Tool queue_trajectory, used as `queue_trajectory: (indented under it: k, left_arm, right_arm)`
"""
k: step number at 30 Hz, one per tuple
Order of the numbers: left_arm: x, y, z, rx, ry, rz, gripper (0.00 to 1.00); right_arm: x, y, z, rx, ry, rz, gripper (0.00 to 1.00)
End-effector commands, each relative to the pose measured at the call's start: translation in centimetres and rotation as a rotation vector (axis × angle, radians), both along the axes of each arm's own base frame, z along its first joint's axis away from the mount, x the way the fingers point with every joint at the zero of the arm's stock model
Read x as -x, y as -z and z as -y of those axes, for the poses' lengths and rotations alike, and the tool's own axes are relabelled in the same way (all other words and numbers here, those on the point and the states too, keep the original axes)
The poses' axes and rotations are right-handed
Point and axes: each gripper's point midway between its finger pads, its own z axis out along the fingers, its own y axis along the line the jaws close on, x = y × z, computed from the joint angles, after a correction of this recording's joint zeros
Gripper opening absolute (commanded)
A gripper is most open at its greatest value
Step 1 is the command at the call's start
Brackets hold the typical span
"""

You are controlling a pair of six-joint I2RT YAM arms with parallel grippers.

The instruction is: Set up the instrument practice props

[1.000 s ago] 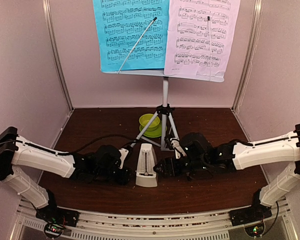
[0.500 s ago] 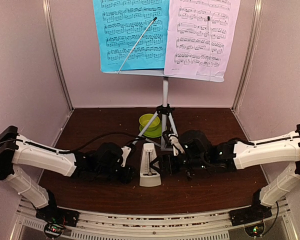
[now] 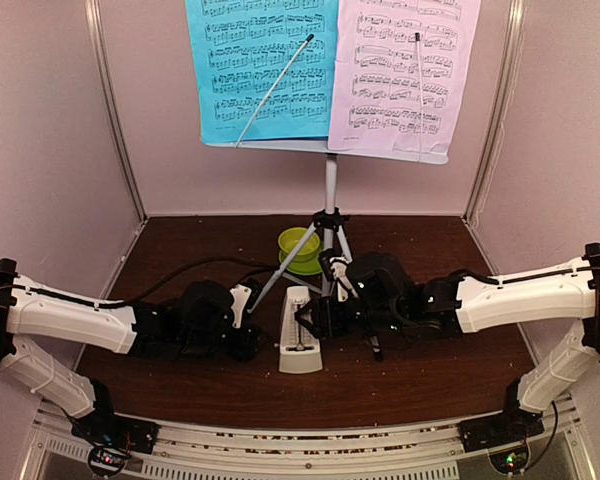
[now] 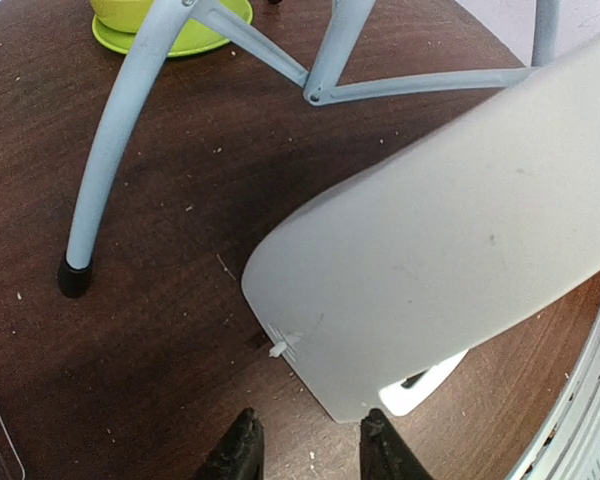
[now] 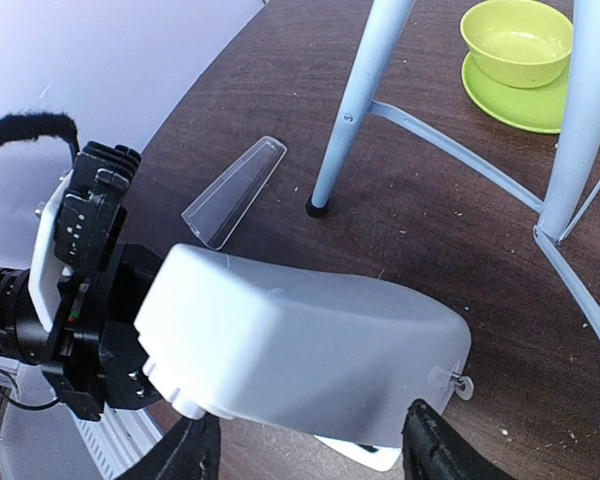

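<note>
The pale music stand point(image 3: 330, 190) on its silver tripod stands at the back centre, holding a blue sheet point(image 3: 265, 70) and a pale pink sheet point(image 3: 405, 70). The cream metronome point(image 3: 298, 345) stands upright on the table in front of the tripod. Its clear cover point(image 5: 235, 190) lies off it on the table near a tripod foot. My left gripper point(image 3: 255, 345) is open just left of the metronome point(image 4: 450, 250), whose corner sits ahead of my fingers. My right gripper point(image 3: 315, 322) is open at its right side, jaws part open by the metronome body point(image 5: 300, 350).
A lime-green bowl point(image 3: 298, 243) on its saucer sits behind the tripod, also in the right wrist view point(image 5: 515, 40). Tripod legs point(image 4: 110, 160) splay close around both grippers. Pale walls enclose the dark wooden table point(image 3: 420, 385) on three sides.
My right gripper has moved left and a little back, closing in on the metronome. The metronome has shifted slightly right and turned. My left arm has risen a little.
</note>
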Motion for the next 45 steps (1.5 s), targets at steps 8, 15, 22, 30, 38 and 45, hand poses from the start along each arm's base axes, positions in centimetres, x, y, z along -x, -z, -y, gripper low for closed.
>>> queue_trajectory:
  k: [8, 15, 22, 30, 38, 45]
  left_arm:
    - [-0.2, -0.5, -0.2, 0.0, -0.01, 0.026, 0.35]
    - [-0.3, -0.6, 0.1, -0.003, -0.004, 0.033, 0.35]
    - [-0.5, -0.5, 0.4, -0.007, -0.003, 0.031, 0.35]
    - [-0.6, -0.6, 0.7, -0.011, 0.006, 0.036, 0.35]
    - [-0.6, -0.6, 0.6, -0.014, 0.007, 0.038, 0.35]
    - [-0.6, -0.7, 0.2, -0.015, -0.002, 0.044, 0.35]
  right_arm:
    - [-1.2, -0.8, 0.5, 0.003, 0.072, 0.039, 0.47]
    - [-0.9, -0.4, 1.2, 0.01, 0.073, 0.037, 0.39]
    - [-0.4, 0.0, 1.9, 0.004, 0.072, 0.03, 0.38]
    - [0.2, 0.3, 2.0, -0.004, 0.05, 0.013, 0.47]
    - [0.2, -0.4, 1.3, -0.023, 0.041, 0.017, 0.76]
    - [0.6, -0.8, -0.1, -0.024, 0.01, 0.024, 0.89]
